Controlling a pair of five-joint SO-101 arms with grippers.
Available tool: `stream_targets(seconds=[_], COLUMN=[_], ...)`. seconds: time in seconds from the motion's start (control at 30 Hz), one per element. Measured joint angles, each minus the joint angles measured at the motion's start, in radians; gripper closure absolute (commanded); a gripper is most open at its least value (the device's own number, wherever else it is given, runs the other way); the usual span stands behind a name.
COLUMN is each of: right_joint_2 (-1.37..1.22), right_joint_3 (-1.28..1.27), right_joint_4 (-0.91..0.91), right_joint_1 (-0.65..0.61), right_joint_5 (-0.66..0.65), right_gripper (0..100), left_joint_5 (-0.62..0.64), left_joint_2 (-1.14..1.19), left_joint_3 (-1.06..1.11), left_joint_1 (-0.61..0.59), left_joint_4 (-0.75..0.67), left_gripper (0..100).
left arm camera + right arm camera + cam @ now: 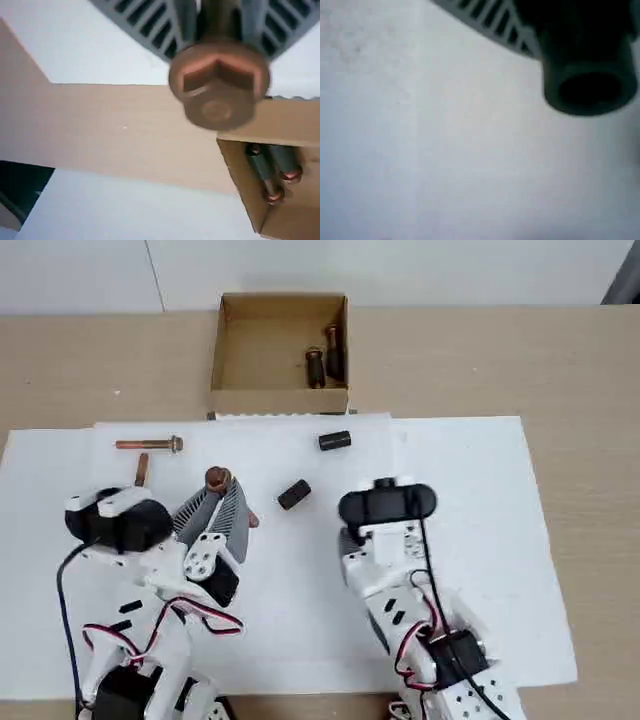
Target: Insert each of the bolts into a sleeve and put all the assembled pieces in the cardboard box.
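My left gripper (pixel 222 502) is shut on a copper bolt (pixel 218 478), whose hex head (pixel 218 85) points toward the cardboard box (pixel 228 350). The right arm (pixel 386 506) hangs over the white paper, and its gripper (pixel 570 35) is shut on a black sleeve (pixel 587 82) whose open bore faces the camera. Two loose black sleeves (pixel 335 441) (pixel 294 494) lie on the paper between the arms. A long bolt (pixel 148 444) and a second bolt (pixel 141 470) lie at the left. Two assembled pieces (pixel 325 358) rest inside the box, also seen in the left wrist view (pixel 272 175).
White paper (pixel 480 480) covers the wooden table (pixel 580 370) in front of the box. The box wall (pixel 240 170) stands just beyond the paper's far edge. Bare paper lies to the right of the right arm.
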State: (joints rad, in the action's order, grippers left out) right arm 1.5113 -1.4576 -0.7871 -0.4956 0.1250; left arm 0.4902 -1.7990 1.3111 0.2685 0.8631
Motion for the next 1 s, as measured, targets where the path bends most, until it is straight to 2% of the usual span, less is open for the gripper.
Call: stream_targets(seconds=[0.33, 0.5, 0.73, 1.0], right_joint_2=[0.002, 0.000, 0.000, 0.035], right_joint_3=[-0.087, -0.098, -0.098, -0.098], right_joint_4=[0.169, 0.222, 0.232, 0.232], right_joint_1=[-0.187, -0.272, -0.298, -0.318], right_joint_5=[-0.003, -0.072, -0.103, -0.187], right_gripper=[99.5, 99.5, 99.5, 99.5], left_joint_5=[0.097, 0.098, 0.100, 0.100], left_joint_2=[0.000, 0.000, 0.000, 0.000], left_joint_3=[0.040, 0.049, 0.049, 0.049], left_joint_1=[0.008, 0.008, 0.077, 0.089], left_joint_4=[-0.002, -0.002, -0.002, -0.002], left_gripper=[99, 99, 99, 99])
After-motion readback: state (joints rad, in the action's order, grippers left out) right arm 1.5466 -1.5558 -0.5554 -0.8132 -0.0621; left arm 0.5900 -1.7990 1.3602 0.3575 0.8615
